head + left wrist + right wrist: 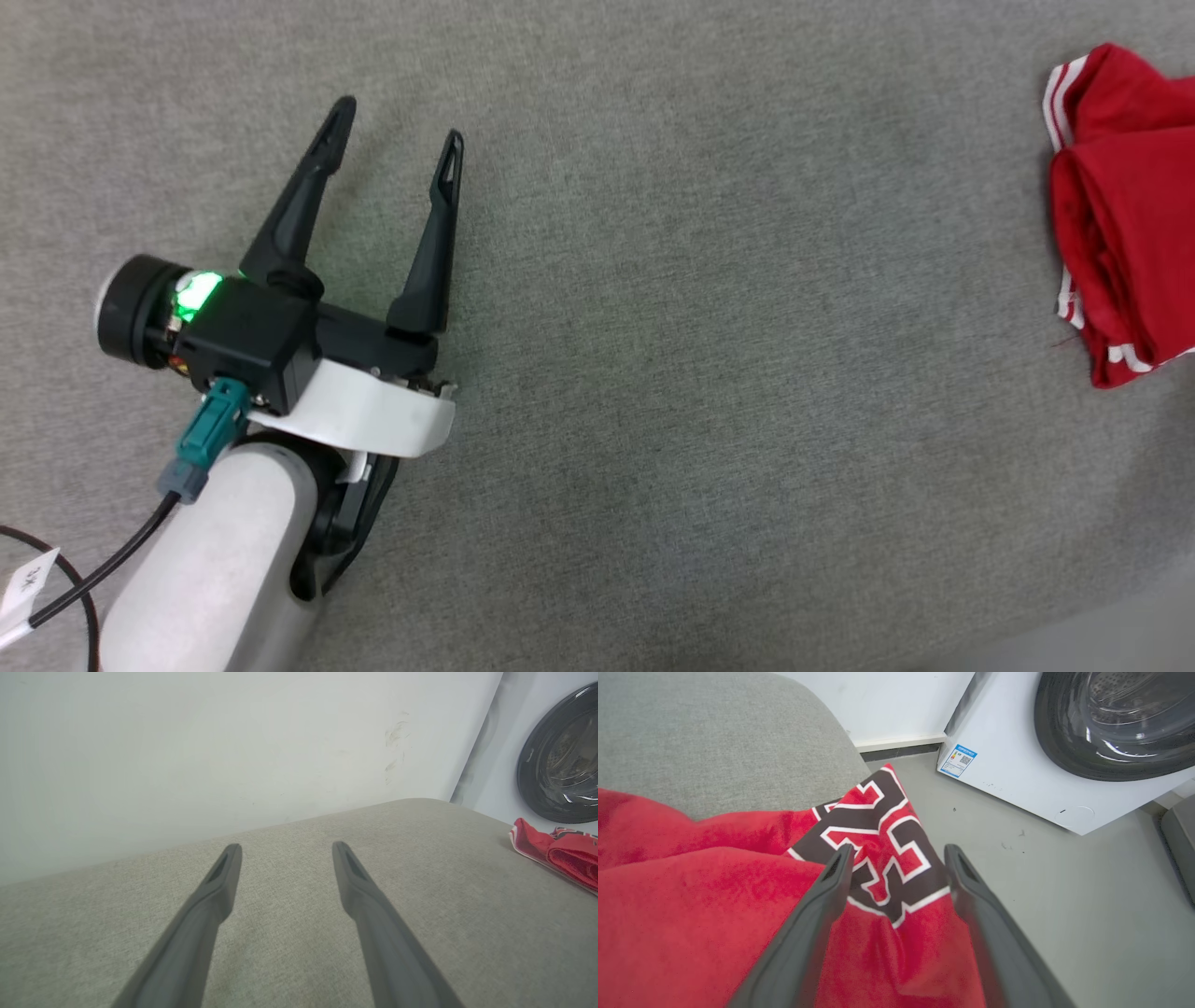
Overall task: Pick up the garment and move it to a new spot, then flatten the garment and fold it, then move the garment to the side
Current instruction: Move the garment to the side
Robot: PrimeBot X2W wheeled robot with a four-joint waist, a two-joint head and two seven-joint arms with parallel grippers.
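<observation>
Left gripper (400, 121) spread wide, the garment (1130, 215) well off to its jaws' right — right gripper (899, 849) parted too, lettering seen between its jaws.

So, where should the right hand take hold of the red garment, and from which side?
Probably the lettered corner of the garment, from above: it reaches loose past the grey surface's edge, and the open right hand frames it.

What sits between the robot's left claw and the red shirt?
The stretch is bare: in the head view, plain grey fabric runs from the open left claw to the red shirt at the right edge.
</observation>
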